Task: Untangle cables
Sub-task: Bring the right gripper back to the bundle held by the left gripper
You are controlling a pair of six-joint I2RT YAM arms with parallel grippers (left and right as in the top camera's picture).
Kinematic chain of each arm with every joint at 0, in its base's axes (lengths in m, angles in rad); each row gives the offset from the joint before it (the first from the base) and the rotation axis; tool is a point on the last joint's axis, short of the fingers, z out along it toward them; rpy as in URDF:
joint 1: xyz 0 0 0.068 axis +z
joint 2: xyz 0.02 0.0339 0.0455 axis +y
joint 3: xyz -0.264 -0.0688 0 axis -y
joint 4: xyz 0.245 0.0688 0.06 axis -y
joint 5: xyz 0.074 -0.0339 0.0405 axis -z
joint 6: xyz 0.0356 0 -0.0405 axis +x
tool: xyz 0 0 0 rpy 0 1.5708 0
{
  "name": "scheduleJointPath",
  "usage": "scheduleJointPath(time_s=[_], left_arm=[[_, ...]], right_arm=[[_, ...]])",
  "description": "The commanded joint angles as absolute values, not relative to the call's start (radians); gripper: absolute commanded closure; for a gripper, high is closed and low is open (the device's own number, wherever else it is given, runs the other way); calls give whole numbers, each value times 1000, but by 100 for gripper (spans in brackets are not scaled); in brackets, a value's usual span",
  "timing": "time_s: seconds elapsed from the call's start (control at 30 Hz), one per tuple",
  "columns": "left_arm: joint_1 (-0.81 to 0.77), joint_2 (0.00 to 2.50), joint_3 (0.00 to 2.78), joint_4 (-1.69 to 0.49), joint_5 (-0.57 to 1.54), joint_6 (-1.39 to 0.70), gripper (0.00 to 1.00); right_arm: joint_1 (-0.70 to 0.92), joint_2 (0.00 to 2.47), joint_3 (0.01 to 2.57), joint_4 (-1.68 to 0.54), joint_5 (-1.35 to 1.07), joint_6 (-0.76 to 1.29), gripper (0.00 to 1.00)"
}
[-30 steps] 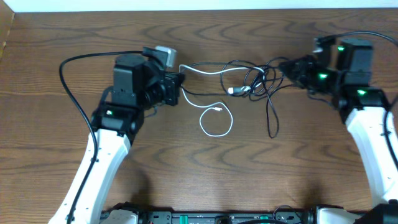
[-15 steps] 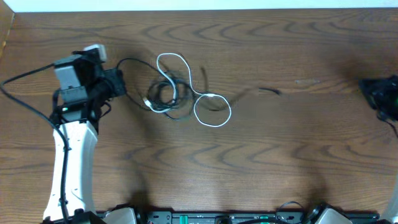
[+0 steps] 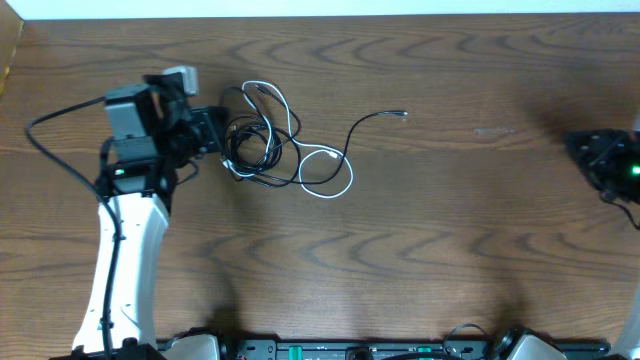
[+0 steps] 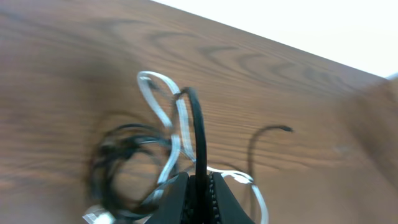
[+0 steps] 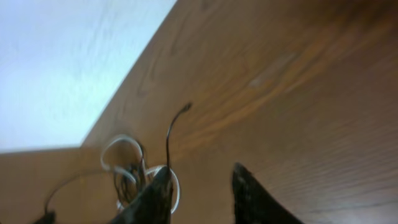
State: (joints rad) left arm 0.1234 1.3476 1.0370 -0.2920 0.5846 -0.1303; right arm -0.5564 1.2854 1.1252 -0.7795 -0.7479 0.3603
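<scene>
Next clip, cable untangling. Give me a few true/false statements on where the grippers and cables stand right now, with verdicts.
1. The left gripper is clamped on a black cable. True.
2. The right gripper holds a cable end. False: it is open and empty, well away from the bundle.
3. The white cable lies separate from the black ones. False: it loops through the bundle.
4. One black cable end trails out of the bundle toward the right arm's side. True.
</scene>
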Motion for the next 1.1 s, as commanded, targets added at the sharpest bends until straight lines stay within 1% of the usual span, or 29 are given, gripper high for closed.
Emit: scheduleJointPath(time_s=[0.0,0.03,0.1,0.2,0.3,0.47,0.6,0.8,0.97,1.07], left_arm=[[46,1335,1038,-270,686,-137,92],[19,1332,1038,-259,700,-137,92],[-33,1323,1038,-236,708,-153,92],[-124,1302,1038,-183,708,-197,92],[-216,1272,1038,-113,708,-226,92],[-332,1214,1038,14,706,-274,92],[-359,1179,1038,70,706,-326,92],[-360,1134,1038,70,707,-328,92],[-360,1113,1038,69,707,-328,92],[-360,1107,1038,70,707,-335,92]], right_arm=[[-474,1274,1141,-798,-769,226,65],[-447,1274,1141,-802,-768,208,60],[-393,1274,1141,-805,-756,185,57],[-319,1274,1141,-809,-691,185,56],[-250,1275,1141,-817,-624,186,53],[-149,1276,1132,-827,-518,186,53],[-92,1290,1116,-826,-491,184,51],[-10,1350,1101,-808,-488,186,50],[80,1400,1101,-759,-553,186,51],[133,1415,1101,-721,-533,228,51]])
